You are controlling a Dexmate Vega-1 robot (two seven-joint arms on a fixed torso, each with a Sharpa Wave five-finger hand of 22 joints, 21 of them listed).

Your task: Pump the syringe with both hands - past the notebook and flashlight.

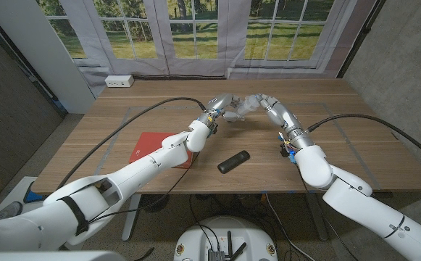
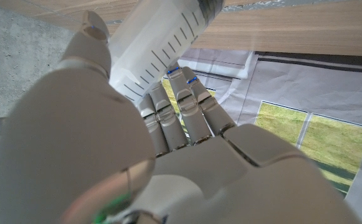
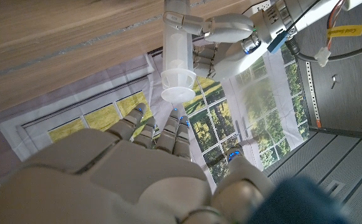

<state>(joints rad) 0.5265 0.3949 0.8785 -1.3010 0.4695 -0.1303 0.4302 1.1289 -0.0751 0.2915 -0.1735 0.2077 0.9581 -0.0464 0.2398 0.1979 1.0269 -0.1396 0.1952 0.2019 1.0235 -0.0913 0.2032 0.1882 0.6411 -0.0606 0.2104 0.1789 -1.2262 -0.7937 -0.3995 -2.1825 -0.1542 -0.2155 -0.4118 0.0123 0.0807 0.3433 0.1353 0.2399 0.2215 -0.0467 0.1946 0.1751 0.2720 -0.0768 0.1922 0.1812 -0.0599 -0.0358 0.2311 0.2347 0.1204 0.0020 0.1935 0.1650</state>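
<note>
The wooden table (image 1: 355, 138) carries a red notebook (image 1: 151, 147) at about eight o'clock from its middle, partly under the left arm, and a black flashlight (image 1: 233, 162) near six o'clock. Beyond both, toward twelve o'clock, the two hands meet above the tabletop. The left hand (image 1: 221, 106) wraps its fingers (image 2: 168, 112) around the syringe (image 3: 178, 59) barrel — clear, with black graduation marks. The right hand (image 1: 262, 103) reaches toward the syringe's flanged end; whether its fingers (image 3: 168, 134) touch it I cannot tell.

a workspace: wooden table (image 1: 369, 156) before a hanging cloth printed with french windows (image 1: 196, 29).
</note>
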